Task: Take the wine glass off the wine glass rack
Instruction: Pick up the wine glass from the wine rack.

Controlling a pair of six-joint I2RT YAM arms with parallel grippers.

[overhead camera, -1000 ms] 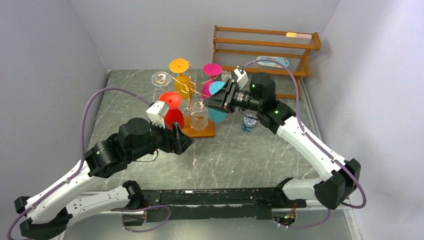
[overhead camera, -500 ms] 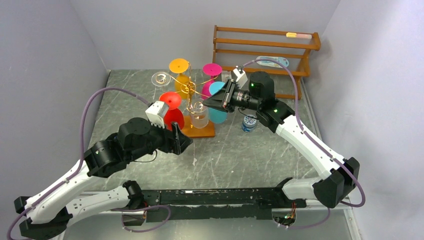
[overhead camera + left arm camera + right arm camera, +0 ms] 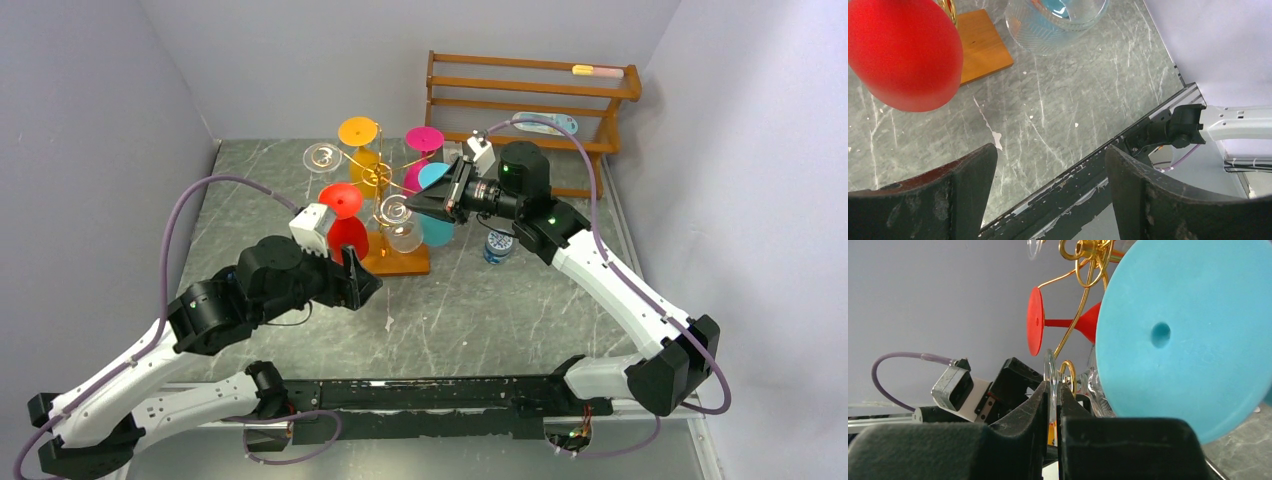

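The wine glass rack [image 3: 378,176] is a gold wire stand on an orange-brown wooden base [image 3: 981,46] in mid-table. A clear wine glass [image 3: 403,236] hangs upside down on its near right arm. My right gripper [image 3: 409,208] reaches in from the right and is shut on the thin clear foot [image 3: 1049,365] of that glass, beside a gold loop [image 3: 1070,374]. The glass's bowl [image 3: 1058,20] shows at the top of the left wrist view. My left gripper [image 3: 361,272] hovers high above the table near the red glass, open and holding nothing [image 3: 1050,165].
Red [image 3: 346,232], orange [image 3: 358,134], pink [image 3: 424,140], teal [image 3: 436,206] and another clear glass [image 3: 320,157] hang on the same rack. A brown slatted shelf [image 3: 530,92] stands at the back right. A small bottle [image 3: 497,246] sits under the right arm.
My right gripper's jaws have closed onto the clear glass's foot, and the glass has shifted and tilted slightly on its arm. The left arm has barely moved.
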